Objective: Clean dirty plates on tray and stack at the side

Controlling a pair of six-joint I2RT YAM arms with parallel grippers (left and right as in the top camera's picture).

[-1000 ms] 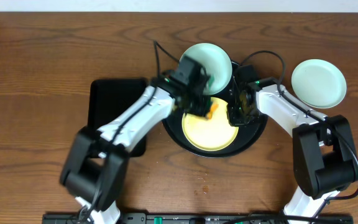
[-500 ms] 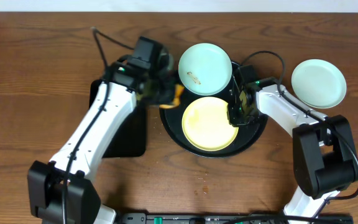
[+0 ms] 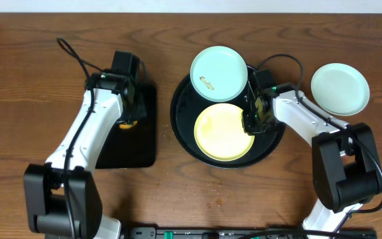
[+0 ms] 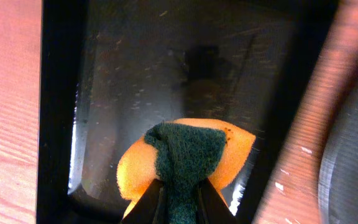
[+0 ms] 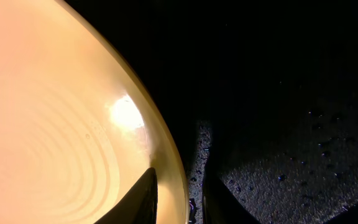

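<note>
Landmark: large round glossy black tray [image 3: 180, 123] on the brown wood-grain tabletop [image 3: 38, 73]; all places are given from it.
Yellow plate: pale yellow round plate [image 3: 223, 131], inside the tray towards its near edge; face looks clean.
Smeared plate: pale aqua round plate [image 3: 219, 69], on the tray's far rim and overhanging it; small brown-orange smear [image 3: 207, 82] on its face.
Clean plate: second pale aqua round plate [image 3: 339, 88], on the tabletop well to the right of the tray.
Left gripper [image 4: 179, 200]: jaws pinching an orange sponge with a dark green scouring pad [image 4: 188, 152], above the smaller rectangular black tray [image 3: 138, 146] just left of the round tray.
Right gripper [image 5: 180, 196]: at the tray's right side, jaws spread astride the yellow plate's rim. A dark gap shows on the outer side, so it is not clamped as far as the wrist view shows.
Step (judged): yellow plate is due to be lifted out and stacked on the clean plate.
Risk 1: the grip is on a thin glossy rim, so the plate may slip or tip when raised.
Risk 2: a tilted yellow plate could knock the overhanging smeared plate off the tray's rim.
Risk 3: an off-centre set-down could make the stack slide.
</note>
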